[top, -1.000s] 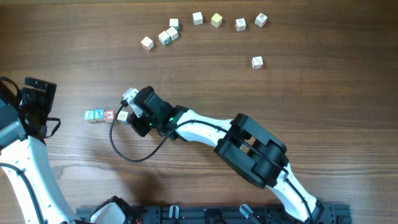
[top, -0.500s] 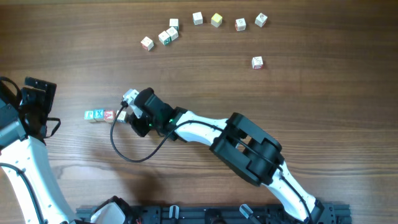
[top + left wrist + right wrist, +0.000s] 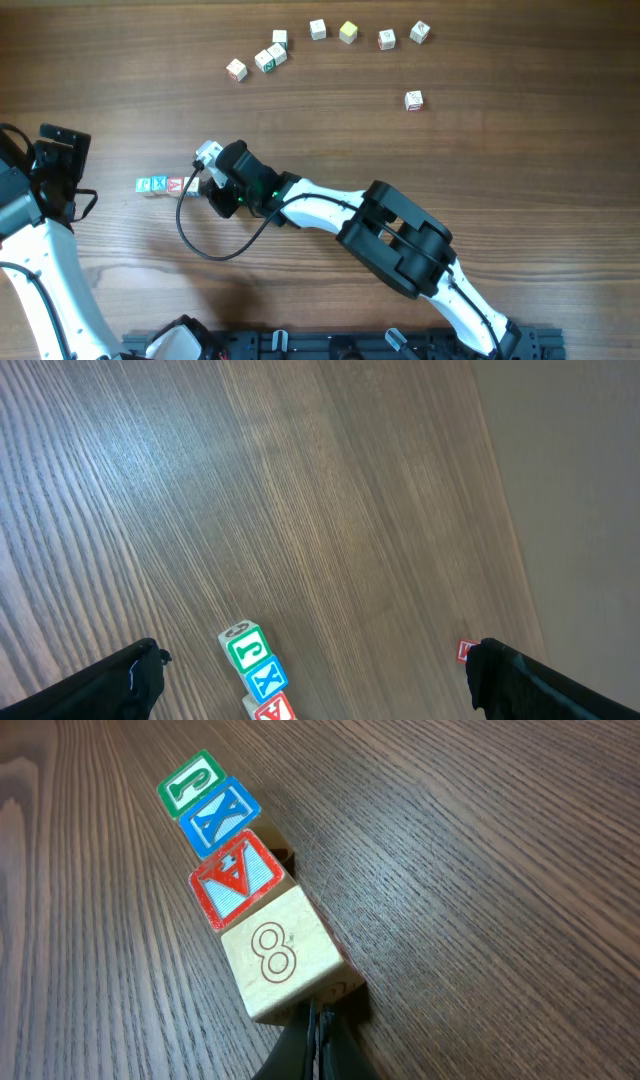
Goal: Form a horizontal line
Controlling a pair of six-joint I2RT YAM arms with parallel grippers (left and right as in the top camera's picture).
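The horizontal line lies left of centre: a green J cube, a blue X cube and a red A cube sit edge to edge. A plain cube marked 8 rests against the red one. My right gripper is shut, with its tips pressed against the 8 cube's near side and nothing between them. In the overhead view it stands at the row's right end. My left gripper hangs open above the row's left end, beside the J cube.
Several loose cubes lie scattered along the far side, and one sits apart. A black cable hangs in a loop from the right wrist. The left arm fills the left edge.
My right gripper has slid a little to the left, pushing the 8 cube up against the red A cube. The left arm has not moved.
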